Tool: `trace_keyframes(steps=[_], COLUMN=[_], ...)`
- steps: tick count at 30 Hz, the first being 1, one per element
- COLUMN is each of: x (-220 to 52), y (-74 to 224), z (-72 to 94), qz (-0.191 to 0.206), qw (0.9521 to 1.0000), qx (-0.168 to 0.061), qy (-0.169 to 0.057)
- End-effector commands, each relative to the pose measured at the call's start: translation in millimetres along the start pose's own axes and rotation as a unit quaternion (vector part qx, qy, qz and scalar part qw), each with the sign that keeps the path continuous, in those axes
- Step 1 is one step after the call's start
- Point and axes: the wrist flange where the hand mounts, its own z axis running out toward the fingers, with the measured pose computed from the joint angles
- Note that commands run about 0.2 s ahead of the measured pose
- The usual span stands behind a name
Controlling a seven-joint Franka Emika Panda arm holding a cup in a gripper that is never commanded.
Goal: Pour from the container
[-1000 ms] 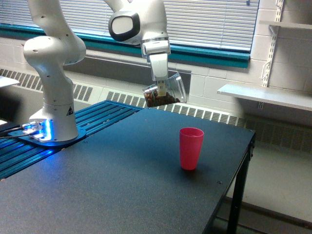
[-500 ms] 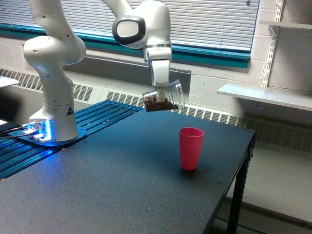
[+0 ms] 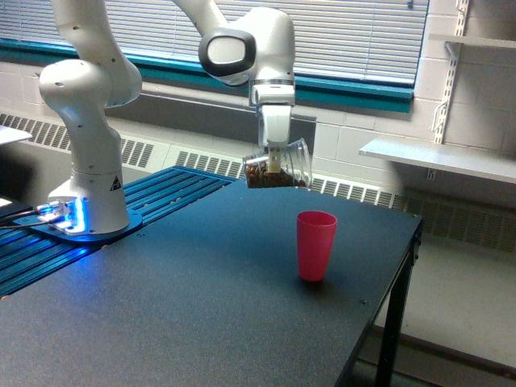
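Observation:
In the exterior view my gripper [image 3: 275,158] is shut on the container [image 3: 280,167], a small clear cup with brown granular matter inside. The container hangs in the air, tipped onto its side with its mouth toward the exterior view's right. It is above and slightly to the left of an opaque pink cup [image 3: 315,245], which stands upright on the dark table [image 3: 177,314]. No brown matter shows falling from the container.
The arm's white base [image 3: 89,193] stands at the exterior view's left on a blue-lit ribbed platform [image 3: 153,205]. The table's right edge [image 3: 403,266] drops off close to the pink cup. A white shelf [image 3: 439,157] juts from the wall at the right.
The gripper has carried the container toward the exterior view's right, nearer above the pink cup, and tipped it further toward level.

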Motion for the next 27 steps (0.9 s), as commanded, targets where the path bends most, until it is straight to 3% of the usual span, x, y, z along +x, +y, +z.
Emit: trace_keyframes(steps=[1,27], x=[3.7,3.3], y=[-8.8,-20.2], z=[-2.6,4.2], qz=[0.016,0.009], qw=[0.9998,0.9981], qx=[-0.010,-0.056], qy=[0.002,-0.025])
